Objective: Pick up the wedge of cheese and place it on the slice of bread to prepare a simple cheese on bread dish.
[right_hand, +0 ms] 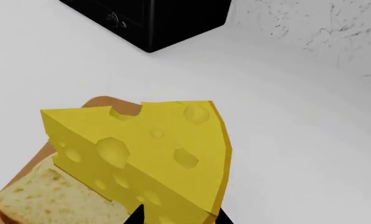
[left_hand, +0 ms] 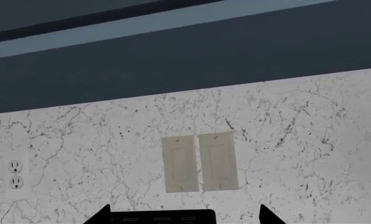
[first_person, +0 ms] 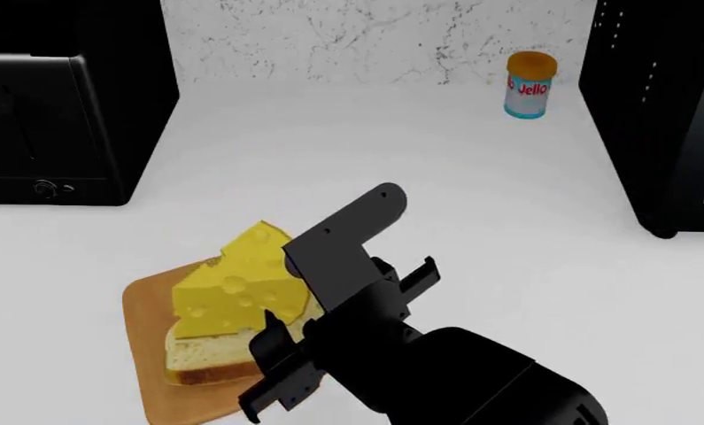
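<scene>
Left wrist view: the camera faces a marbled backsplash [left_hand: 266,140] with a double switch plate [left_hand: 201,162] and an outlet [left_hand: 15,174]. Only the dark tips of the left gripper [left_hand: 185,217] show at the frame edge, standing apart with nothing between them; it appears open and idle. No task item is visible here.

Head view: the wedge of cheese [first_person: 235,288] sits on top of the slice of bread [first_person: 210,359], which lies on a wooden board [first_person: 150,390] on the white counter [first_person: 470,195]. The right gripper [first_person: 283,345] is at the wedge's near side; the arm hides the contact, so I cannot tell whether the jaws grip or are released. A Jello jar [first_person: 530,85] stands well apart near the wall, and a toaster [first_person: 57,124] stands to the left.

Right wrist view: the wedge covers most of the bread and overhangs its edge toward the counter. Finger tips [right_hand: 135,215] show just beside the cheese's lower face.

Risk assessment: placement looks essentially achieved. The overhang makes the wedge liable to tip or slide off if the fingers drag it on withdrawal.
</scene>
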{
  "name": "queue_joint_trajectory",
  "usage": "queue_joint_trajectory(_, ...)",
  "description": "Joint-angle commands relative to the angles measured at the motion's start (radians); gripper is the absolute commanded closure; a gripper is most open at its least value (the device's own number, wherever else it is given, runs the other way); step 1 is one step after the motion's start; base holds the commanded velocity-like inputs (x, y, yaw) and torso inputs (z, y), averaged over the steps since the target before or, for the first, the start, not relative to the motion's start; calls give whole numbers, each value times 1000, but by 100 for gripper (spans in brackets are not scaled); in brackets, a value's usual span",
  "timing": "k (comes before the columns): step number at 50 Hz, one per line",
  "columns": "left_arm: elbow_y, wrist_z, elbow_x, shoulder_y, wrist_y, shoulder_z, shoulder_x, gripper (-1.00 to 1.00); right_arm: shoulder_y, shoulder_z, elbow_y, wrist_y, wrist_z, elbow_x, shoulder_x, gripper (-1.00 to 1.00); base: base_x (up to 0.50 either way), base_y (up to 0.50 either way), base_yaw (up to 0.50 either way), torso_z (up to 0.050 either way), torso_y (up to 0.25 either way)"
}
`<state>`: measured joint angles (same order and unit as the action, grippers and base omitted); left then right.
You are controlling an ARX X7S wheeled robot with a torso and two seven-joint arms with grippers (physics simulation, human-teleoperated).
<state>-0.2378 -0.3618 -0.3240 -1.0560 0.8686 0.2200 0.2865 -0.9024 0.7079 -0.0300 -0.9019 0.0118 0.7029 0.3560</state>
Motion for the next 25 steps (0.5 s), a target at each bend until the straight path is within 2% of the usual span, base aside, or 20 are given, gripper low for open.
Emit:
queue_joint_trajectory(1,-2,-2,-3,1,-3,1,2,-100,5,13,28,15,-15,-37,-1,100,0,0,0,0,0)
queue_joint_trajectory(9,-5,-4,-7,0,-2,1,3,-100,4,9,13,1,-8,-26,0,100,1,0,0,0,0)
queue_joint_trajectory(10,-4,-4,-7,0,-3,2,3,-100,4,9,13,0,-8,-25,1,-100,0,0,0,0,0)
queue_joint_trajectory(25,-1,-9,-8,-1,-6,5,5,-100,9,2,-6,-6,3,-13,8,-100,0,0,0,0,0)
